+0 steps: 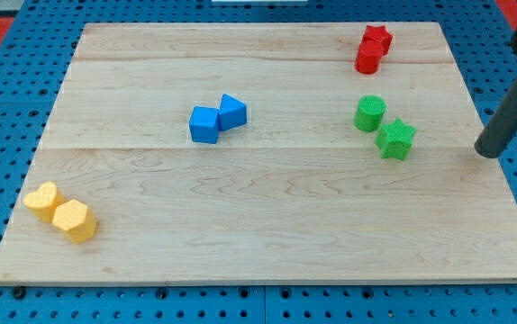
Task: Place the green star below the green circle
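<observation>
The green star (395, 139) lies on the wooden board (267, 216) at the view's right, just below and to the right of the green circle (369, 113), touching or nearly touching it. My tip (486, 151) is at the board's right edge, to the right of the green star and well apart from it.
A red star (376, 39) and a red block (367, 59) sit at the top right. A blue cube (204, 124) and another blue block (232, 112) sit near the middle. A yellow heart (41, 200) and a yellow hexagon (75, 221) sit at the bottom left.
</observation>
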`<state>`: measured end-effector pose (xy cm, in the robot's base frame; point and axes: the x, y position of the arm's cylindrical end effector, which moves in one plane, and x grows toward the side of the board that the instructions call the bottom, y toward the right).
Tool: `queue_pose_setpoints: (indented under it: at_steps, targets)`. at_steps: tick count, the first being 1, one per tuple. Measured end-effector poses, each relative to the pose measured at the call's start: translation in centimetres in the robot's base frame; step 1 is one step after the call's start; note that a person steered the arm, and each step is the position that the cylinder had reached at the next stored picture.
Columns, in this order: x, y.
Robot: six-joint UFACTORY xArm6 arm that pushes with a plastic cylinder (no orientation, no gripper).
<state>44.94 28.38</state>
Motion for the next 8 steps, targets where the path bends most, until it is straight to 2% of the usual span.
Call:
queue_pose_setpoints:
  at_steps: [4,6,8]
  targets:
    - [-0.9,-2.4]
    - [-1.0,-5.5]
    - [-1.2,-5.6]
